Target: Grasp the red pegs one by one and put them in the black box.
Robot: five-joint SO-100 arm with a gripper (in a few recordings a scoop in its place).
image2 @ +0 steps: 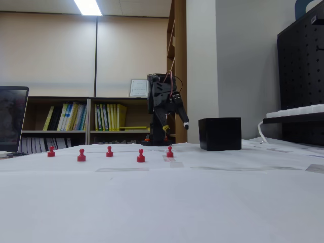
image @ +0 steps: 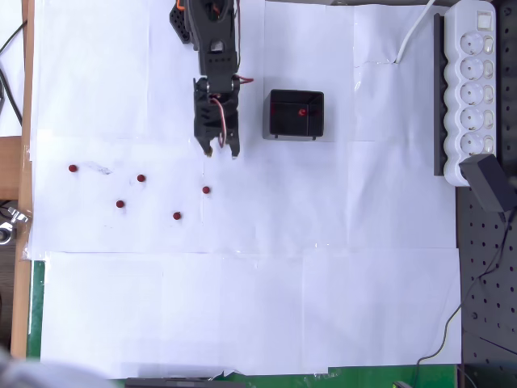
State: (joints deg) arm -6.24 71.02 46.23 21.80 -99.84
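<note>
Small dark-red round pegs (image: 141, 178): five lie loose toward the counter's left edge, at least one sits inside the small black open-topped box (image: 296, 114). The jaws (image: 222, 149) hover apart, empty, between them.

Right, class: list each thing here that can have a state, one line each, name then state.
Claw: open, empty, above the paper.
Box: upright, open-topped, with at least one peg inside.
Five pegs on the paper: standing upright, apart from one another.
</note>
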